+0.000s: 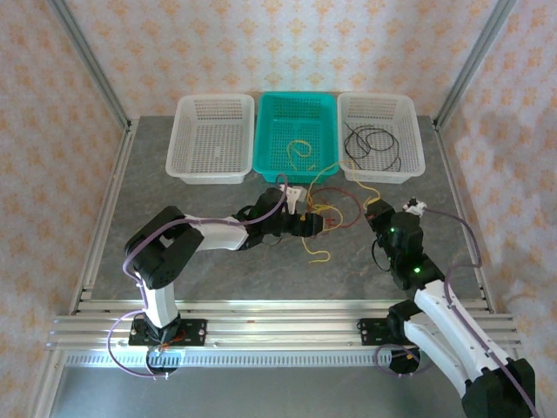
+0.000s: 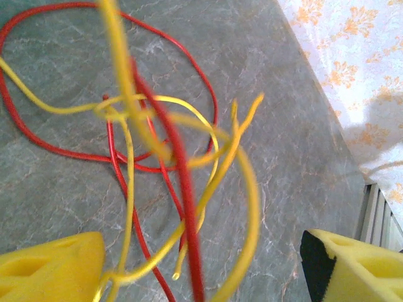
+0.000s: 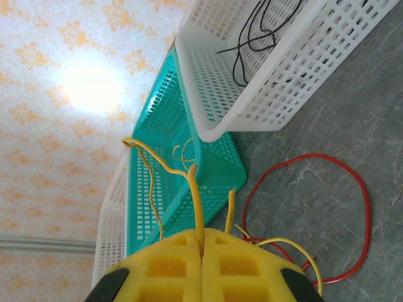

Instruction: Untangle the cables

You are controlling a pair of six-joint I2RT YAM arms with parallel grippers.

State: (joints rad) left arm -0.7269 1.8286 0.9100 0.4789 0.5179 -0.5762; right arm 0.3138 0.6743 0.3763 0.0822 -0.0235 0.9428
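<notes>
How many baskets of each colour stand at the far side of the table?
White baskets: 2
Teal basket: 1
Total: 3 baskets

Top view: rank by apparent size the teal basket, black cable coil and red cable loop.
Largest: teal basket, clearly.
Then: black cable coil and red cable loop, which look about alike, too close to rank.

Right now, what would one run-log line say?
left hand: open at tangle; right hand: shut on yellow cable; black cable: in right basket
</notes>
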